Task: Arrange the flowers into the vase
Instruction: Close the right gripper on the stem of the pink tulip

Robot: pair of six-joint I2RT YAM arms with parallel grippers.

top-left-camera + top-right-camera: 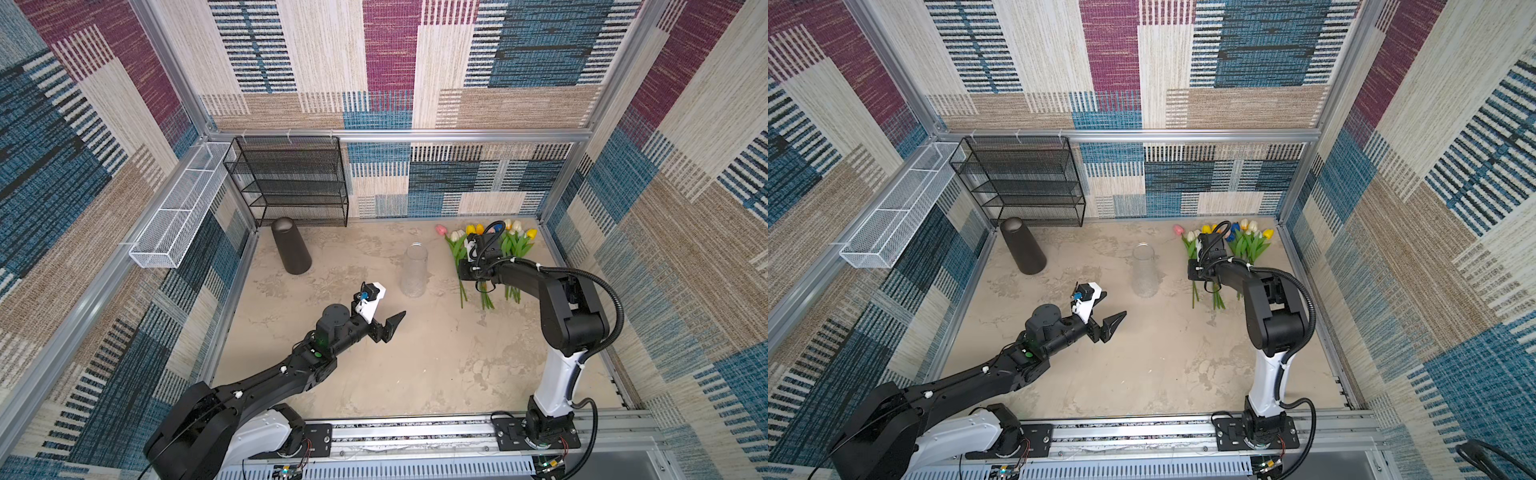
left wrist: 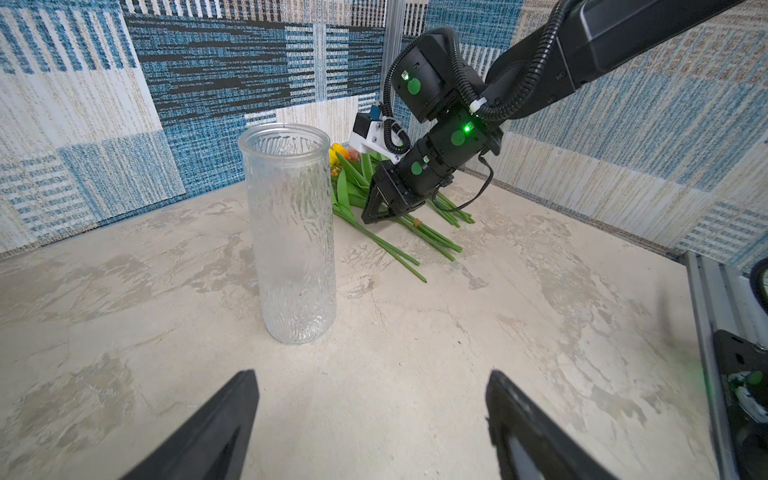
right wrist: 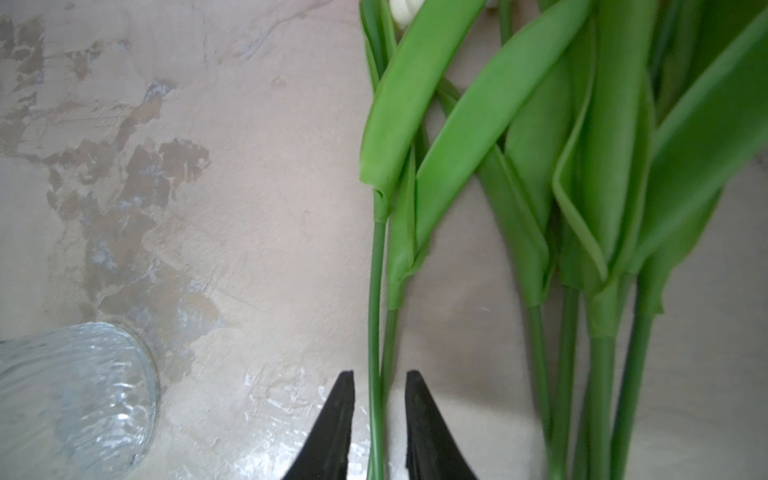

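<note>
The flowers [image 1: 514, 246] lie flat on the desk [image 1: 415, 374] in its far right corner. Their heads point to the back wall and their cut ends point to the front. Pink, white and yellow heads can be seen in both top views; the right arm covers the middle of the bunch. All the flowers that show are on the desk, outside the vase [image 1: 415, 270].

The vase is of clear ribbed glass and stands upright near the middle of the desk. It is just to the left of the flowers and does not touch them.

The right tool [image 3: 380, 374] is low over the left edge of the bunch, near the desk surface. Its jaws are only a little parted, and two thin stems [image 3: 376, 311] run between them. The right wrist view shows a narrow gap on each side, so the stems are not pinched.

The left tool [image 2: 372, 376] hangs above the desk in front of the vase and to its left, pointing toward it. Its jaws are spread wide and it holds nothing.

At the back left, a dark tapered cylinder [image 1: 291, 247] stands in front of a black mesh shelf [image 1: 286, 183].
</note>
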